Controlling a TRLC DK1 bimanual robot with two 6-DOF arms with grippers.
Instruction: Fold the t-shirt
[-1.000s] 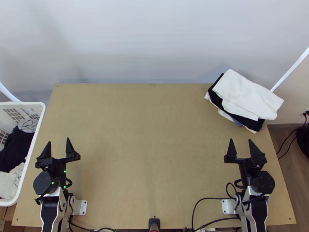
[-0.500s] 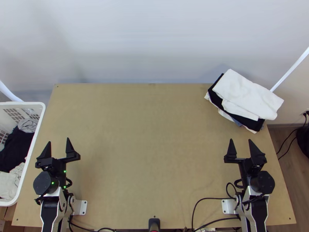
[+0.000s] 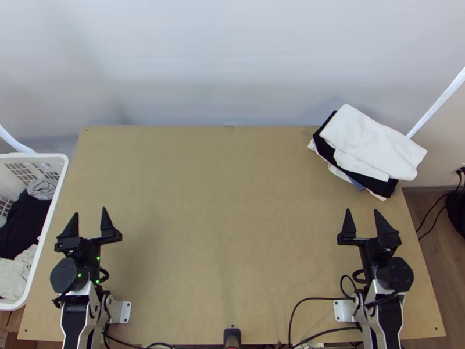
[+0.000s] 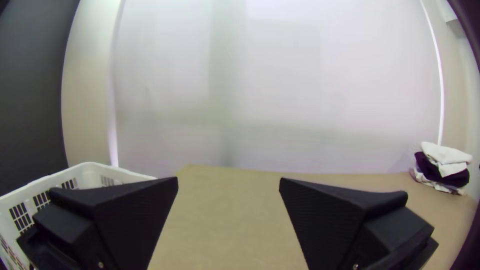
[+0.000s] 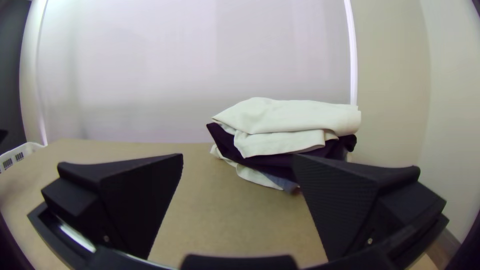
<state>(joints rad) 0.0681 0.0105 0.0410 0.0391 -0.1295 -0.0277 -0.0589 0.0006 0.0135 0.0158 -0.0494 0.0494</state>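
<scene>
At far right, the top cloth (image 3: pixel 372 139) is showing plain white over a black cloth (image 3: pixel 381 186). At left, the basket (image 3: pixel 35 155) is showing white, its garments (image 3: pixel 23 224) are showing black, grey and off-white. The table (image 3: pixel 221 221) is looking tan.

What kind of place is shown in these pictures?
Probably a robot workstation for folding laundry: two silver-and-black robot arms flank a light wooden table, with a white plastic basket of clothes and a stack of folded cloths.
</scene>
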